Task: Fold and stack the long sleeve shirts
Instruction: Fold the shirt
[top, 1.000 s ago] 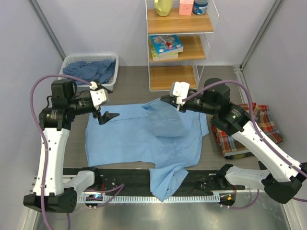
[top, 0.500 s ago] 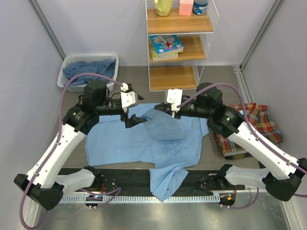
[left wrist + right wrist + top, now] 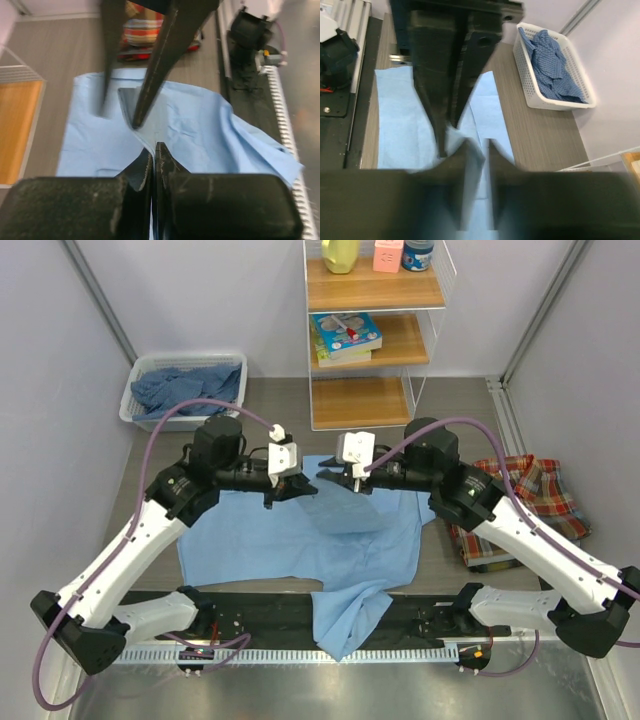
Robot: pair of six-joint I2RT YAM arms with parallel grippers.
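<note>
grey table (image 3: 270, 405), white basket (image 3: 135, 412) of dark blue shirts (image 3: 185, 388), light blue shirt (image 3: 260, 540)

lt blue shirt (image 3: 262, 540) spread, plaid shirt (image 3: 532, 502) rt

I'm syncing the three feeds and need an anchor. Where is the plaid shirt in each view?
Top external: the plaid shirt lies at the right, on the table beside the light blue shirt.
Left wrist: top centre, beyond the light blue shirt.
Right wrist: not in it.
Shared landmark: the light blue shirt, which is also at the right wrist's lower left.
</note>
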